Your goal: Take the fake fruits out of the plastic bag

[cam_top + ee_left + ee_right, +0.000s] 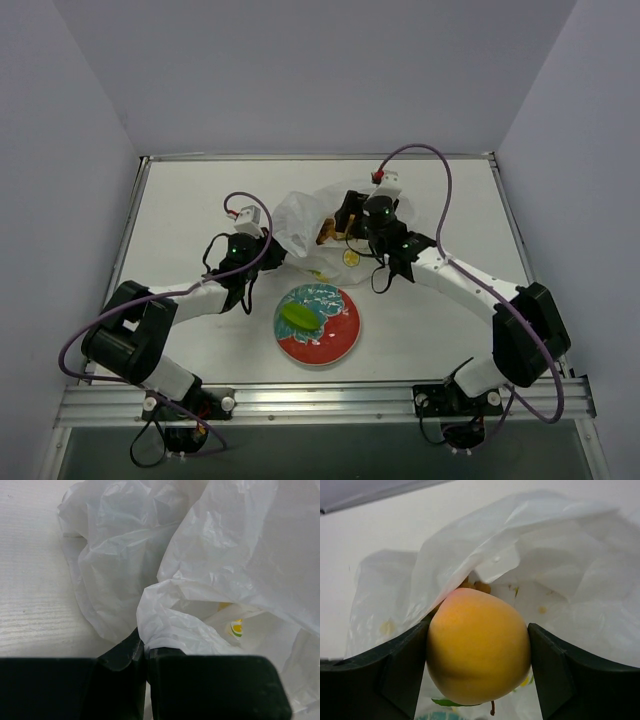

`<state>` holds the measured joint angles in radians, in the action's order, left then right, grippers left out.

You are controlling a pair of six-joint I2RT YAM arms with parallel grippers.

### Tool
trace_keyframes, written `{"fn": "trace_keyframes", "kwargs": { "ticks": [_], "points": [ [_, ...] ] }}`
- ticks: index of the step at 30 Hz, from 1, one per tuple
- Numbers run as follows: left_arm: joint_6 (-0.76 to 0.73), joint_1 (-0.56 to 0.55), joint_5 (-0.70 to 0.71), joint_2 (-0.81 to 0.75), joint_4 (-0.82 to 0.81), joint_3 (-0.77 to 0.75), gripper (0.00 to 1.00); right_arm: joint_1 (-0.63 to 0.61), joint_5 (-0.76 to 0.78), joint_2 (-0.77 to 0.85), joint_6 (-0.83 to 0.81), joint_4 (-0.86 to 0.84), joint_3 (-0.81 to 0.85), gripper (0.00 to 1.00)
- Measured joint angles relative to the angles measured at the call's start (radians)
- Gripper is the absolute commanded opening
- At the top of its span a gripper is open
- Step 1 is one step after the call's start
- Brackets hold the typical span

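The right gripper [479, 672] is clamping a smooth orange-yellow ball-shaped fake fruit [477, 640] between both jaws, at the mouth of the thin crinkly white plastic bag [535, 545]. A bunch of small tan-orange berries [474, 586] is sitting inside the bag, behind the ball. The left gripper [145, 662], jaws together, is pinching a fold of the bag's left edge. Just in front of the bag, a small green oblong fruit [298, 316] is lying on a round red-and-teal patterned plate [343, 335].
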<state>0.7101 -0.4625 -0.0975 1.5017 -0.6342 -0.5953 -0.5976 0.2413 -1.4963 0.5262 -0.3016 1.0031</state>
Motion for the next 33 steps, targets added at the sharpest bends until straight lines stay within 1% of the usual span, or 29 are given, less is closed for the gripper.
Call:
{"fn": "trace_keyframes", "kwargs": {
  "ticks": [3, 7, 11, 16, 18, 19, 20, 22, 23, 25, 27, 30, 33],
  "points": [
    [0.0, 0.0, 0.001, 0.0, 0.0, 0.0, 0.02, -0.055, -0.026, 0.05, -0.021, 0.029, -0.065, 0.45],
    [0.0, 0.0, 0.001, 0.0, -0.001, 0.0, 0.02, -0.163, -0.068, 0.113, -0.049, 0.067, -0.141, 0.46],
    [0.0, 0.0, 0.001, 0.0, -0.001, 0.002, 0.02, -0.264, -0.107, 0.138, -0.059, 0.056, -0.208, 0.46],
    [0.0, 0.0, 0.002, -0.004, -0.001, 0.002, 0.02, -0.296, -0.13, 0.12, -0.059, 0.036, -0.287, 0.47],
    [0.0, 0.0, 0.001, -0.004, -0.001, 0.002, 0.02, -0.298, -0.131, 0.094, -0.061, 0.031, -0.288, 0.49],
    [0.0, 0.0, 0.002, -0.004, -0.001, 0.002, 0.03, -0.301, -0.131, 0.082, -0.062, 0.026, -0.288, 0.52],
    [0.0, 0.0, 0.001, -0.004, -0.001, 0.002, 0.02, -0.302, -0.131, 0.073, -0.064, 0.024, -0.288, 0.62],
    [0.0, 0.0, 0.002, -0.004, 0.0, 0.002, 0.02, -0.305, -0.136, 0.061, -0.069, 0.022, -0.288, 0.74],
    [0.0, 0.0, 0.002, -0.004, -0.001, 0.002, 0.02, -0.307, -0.141, 0.058, -0.072, 0.022, -0.288, 0.83],
    [0.0, 0.0, 0.002, -0.004, 0.0, 0.003, 0.02, -0.312, -0.152, 0.058, -0.082, 0.024, -0.286, 0.87],
    [0.0, 0.0, 0.002, -0.005, 0.0, 0.003, 0.02, -0.313, -0.161, 0.058, -0.093, 0.032, -0.277, 0.87],
    [0.0, 0.0, 0.005, -0.007, -0.001, 0.003, 0.02, -0.309, -0.166, 0.059, -0.117, 0.037, -0.259, 0.78],
    [0.0, 0.0, 0.008, -0.008, 0.0, 0.003, 0.02, -0.267, -0.188, 0.061, -0.14, 0.043, -0.233, 0.58]
  ]
}}
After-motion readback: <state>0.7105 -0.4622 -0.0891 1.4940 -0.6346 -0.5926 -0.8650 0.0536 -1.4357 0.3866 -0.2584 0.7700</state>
